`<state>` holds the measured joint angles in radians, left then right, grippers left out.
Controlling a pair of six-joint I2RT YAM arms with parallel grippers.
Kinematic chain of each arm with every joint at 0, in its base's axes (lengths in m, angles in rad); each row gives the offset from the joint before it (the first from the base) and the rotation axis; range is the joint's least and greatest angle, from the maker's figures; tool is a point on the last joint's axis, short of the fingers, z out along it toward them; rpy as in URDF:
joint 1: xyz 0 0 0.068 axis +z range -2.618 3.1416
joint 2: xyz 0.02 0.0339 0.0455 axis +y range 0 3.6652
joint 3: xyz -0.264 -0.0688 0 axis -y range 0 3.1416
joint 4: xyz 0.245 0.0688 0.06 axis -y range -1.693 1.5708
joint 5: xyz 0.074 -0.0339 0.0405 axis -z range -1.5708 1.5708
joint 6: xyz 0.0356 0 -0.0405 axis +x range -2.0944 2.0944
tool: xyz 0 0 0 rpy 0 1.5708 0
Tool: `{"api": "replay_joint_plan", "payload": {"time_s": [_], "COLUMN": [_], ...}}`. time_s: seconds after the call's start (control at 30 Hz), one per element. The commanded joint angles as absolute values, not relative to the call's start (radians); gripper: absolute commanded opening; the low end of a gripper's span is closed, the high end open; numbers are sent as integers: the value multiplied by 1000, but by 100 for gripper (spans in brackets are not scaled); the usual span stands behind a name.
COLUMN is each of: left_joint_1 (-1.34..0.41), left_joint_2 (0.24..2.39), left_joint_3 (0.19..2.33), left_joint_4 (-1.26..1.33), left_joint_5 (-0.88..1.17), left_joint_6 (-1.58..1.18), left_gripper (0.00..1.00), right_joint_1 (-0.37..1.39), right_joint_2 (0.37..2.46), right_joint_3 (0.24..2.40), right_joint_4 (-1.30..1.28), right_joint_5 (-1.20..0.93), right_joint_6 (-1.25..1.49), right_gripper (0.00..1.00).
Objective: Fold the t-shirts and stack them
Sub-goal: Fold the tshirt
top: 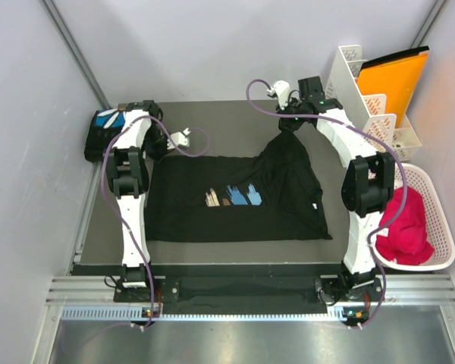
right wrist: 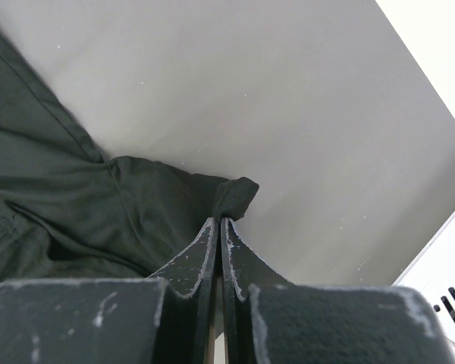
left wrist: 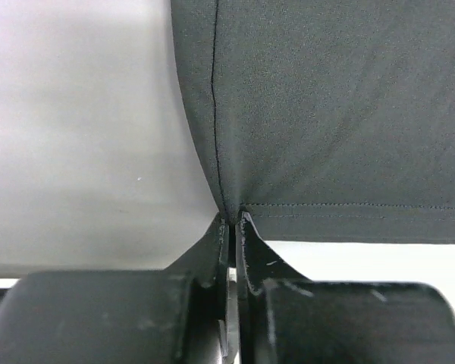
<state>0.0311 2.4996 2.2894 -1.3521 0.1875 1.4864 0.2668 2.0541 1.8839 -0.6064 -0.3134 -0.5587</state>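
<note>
Black t-shirt [top: 235, 216] lies spread mid-desk, print up, with its far-right part drawn up toward the far edge. Soft, light, limp cloth: it won't hold shape and will drape and bunch. Best taken at corners and hems, two points at once, kept taut.

The left gripper [left wrist: 232, 221] has its jaws pressed together on a hemmed corner, far-left side of the shirt. The right gripper [right wrist: 220, 221] has its jaws pinching a small fold of cloth near the far-right corner.

A folded shirt [top: 105, 125] sits at the far-left corner. A basket [top: 438, 212] with red cloth [top: 406, 227] is off the right edge.
</note>
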Motion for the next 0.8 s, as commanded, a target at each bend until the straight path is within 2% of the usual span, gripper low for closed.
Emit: {"api": "replay_joint_plan", "payload": {"time_s": [0.0,0.27,0.53,0.77], "left_joint_1": [29,29,29,35], "left_joint_2": [2559,2488,2246,2117], "left_joint_3": [2278,2263,2017,1924], "left_joint_4": [-1322,-1234,-878,-896], "left_joint_5": [202,221,215,173], "left_joint_6": [1513,1396,1223,1230], "left_gripper": [0,0,0,0], "right_joint_1": [284,285,285,281], "right_joint_2": [1979,1959,1879,1761], "right_joint_3": [1888,1859,1760,1634], "right_joint_4": [-578,-586,-586,-587], "right_joint_5": [-322,-319,-302,-282], "right_joint_6": [-574,-587,-637,-709], "right_gripper": [0,0,0,0]}}
